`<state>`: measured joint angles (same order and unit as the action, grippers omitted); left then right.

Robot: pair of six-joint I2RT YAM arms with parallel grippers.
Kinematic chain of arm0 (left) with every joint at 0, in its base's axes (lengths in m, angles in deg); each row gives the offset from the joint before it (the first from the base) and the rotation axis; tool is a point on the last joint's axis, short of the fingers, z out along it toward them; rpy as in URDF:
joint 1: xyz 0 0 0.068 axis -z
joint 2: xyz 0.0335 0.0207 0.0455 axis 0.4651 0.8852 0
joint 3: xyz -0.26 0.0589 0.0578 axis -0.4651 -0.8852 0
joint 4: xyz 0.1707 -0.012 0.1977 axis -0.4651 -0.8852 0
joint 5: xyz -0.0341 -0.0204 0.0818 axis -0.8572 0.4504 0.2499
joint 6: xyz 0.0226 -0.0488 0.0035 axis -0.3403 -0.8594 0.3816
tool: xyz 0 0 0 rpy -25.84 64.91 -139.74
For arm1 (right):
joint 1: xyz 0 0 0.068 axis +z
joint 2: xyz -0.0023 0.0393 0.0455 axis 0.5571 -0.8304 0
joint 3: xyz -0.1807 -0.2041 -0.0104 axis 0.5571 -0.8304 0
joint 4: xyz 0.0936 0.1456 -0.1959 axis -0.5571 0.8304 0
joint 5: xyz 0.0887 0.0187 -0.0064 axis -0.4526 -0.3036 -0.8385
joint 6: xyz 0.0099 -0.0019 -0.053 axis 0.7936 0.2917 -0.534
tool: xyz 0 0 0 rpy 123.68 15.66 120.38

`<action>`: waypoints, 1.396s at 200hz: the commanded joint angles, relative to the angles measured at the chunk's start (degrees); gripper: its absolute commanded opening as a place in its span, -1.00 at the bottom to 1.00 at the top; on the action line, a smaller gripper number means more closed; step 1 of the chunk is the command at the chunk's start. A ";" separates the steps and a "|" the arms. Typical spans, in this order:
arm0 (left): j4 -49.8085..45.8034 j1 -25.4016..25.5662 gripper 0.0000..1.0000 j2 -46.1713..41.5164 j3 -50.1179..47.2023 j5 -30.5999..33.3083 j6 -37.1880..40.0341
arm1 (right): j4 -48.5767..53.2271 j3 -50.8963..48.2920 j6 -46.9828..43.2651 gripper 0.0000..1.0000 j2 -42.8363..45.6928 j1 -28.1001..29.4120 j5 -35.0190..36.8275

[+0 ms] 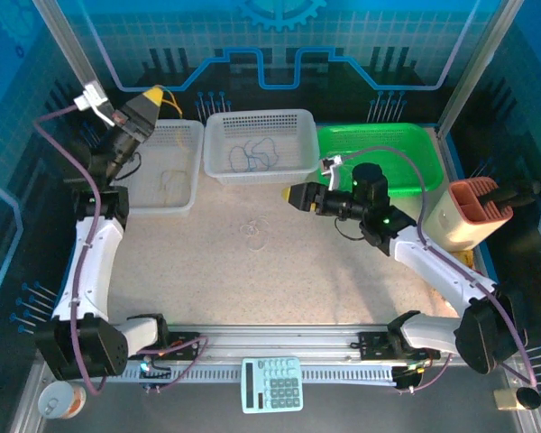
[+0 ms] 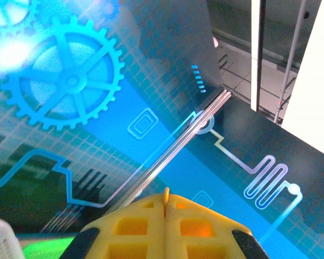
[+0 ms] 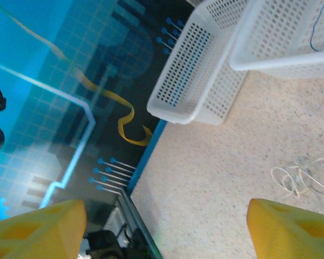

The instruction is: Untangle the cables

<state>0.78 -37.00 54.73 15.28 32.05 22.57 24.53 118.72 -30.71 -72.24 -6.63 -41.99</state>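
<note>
My left gripper (image 1: 153, 96) is raised at the back left, above the left white basket (image 1: 191, 135). Its yellow fingers are shut on a yellow cable (image 2: 166, 192), whose tip pokes out between the fingertips. The rest of that cable (image 3: 124, 121) dangles in front of the blue wall. A pale white cable (image 1: 254, 231) lies in loose loops on the table, also seen at the right of the right wrist view (image 3: 302, 178). A blue cable (image 1: 252, 155) rests in the middle white basket (image 1: 224, 171). My right gripper (image 1: 288, 194) hovers open over the table, right of the white cable, with nothing between its fingers (image 3: 291, 229).
A thin tan cable (image 1: 167, 180) lies in the left basket. A green basket (image 1: 406, 144) stands at the back right, with a brown holder (image 1: 473, 212) at the right edge. A calculator (image 1: 272, 383) and a tape roll (image 1: 61, 401) sit at the near edge.
</note>
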 commanded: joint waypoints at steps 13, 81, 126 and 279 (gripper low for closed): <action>-9.24 -1.77 -1.00 2.53 7.98 1.55 7.87 | 4.63 3.91 -2.61 0.68 1.59 0.32 0.21; -27.67 -5.02 -1.00 6.36 15.63 10.85 28.41 | 13.93 4.86 -9.11 0.69 4.36 0.28 4.17; -28.55 -6.10 -1.00 9.84 16.77 11.93 30.56 | 20.82 4.88 -13.92 0.69 6.85 0.14 7.74; -28.04 -10.06 -1.00 15.50 16.51 10.54 28.36 | 23.34 1.78 -17.40 0.67 4.61 0.95 11.90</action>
<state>-29.71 -45.35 69.88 30.03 43.02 53.12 46.91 120.92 -46.97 -67.10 -6.48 -30.99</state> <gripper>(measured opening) 0.055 0.839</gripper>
